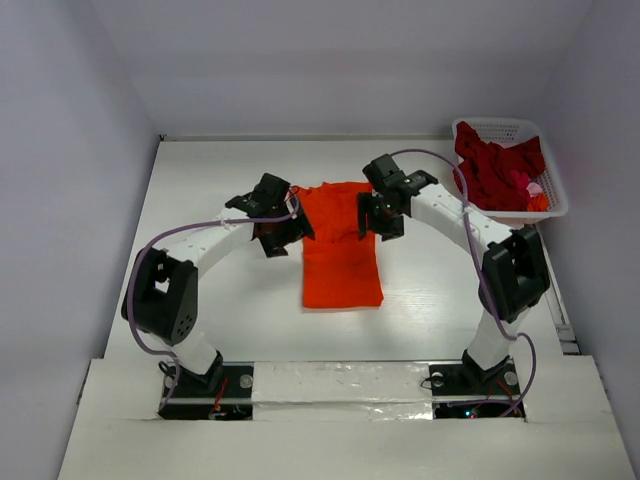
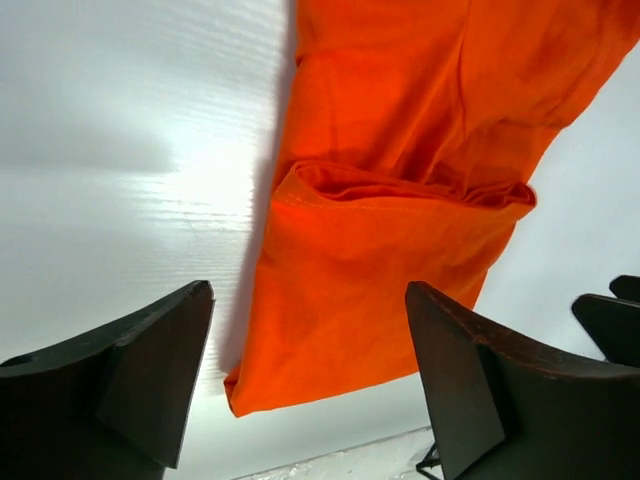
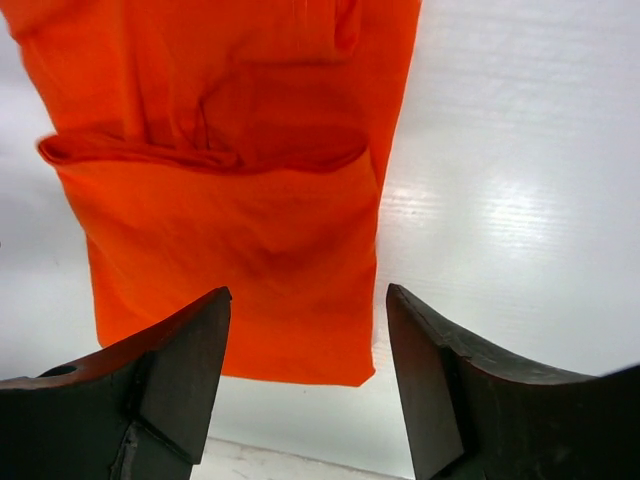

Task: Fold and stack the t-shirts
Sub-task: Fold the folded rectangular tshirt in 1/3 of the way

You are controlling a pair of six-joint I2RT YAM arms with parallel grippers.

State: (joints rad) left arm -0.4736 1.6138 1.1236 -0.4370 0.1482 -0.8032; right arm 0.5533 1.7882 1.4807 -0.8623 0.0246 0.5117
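Midway across the white counter (image 1: 250, 320), the bright orange fabric t-shirt (image 1: 340, 255), folded to a long strip, is laid lengthwise from near to far, its far half flanked at either long edge by the left jaws and right jaws, both seen open and empty, neither nearer.

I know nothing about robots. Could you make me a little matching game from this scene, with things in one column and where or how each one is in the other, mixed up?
Things:
1. orange shirt
2. dark red shirts
3. basket
4. left claw

Places or states:
A. at the far right corner of the table
B. open, holding nothing, beside the orange shirt
C. heaped inside the basket
D. lying in the middle of the table, folded into a long strip

Pairs: 1-D, 2-C, 3-A, 4-B.
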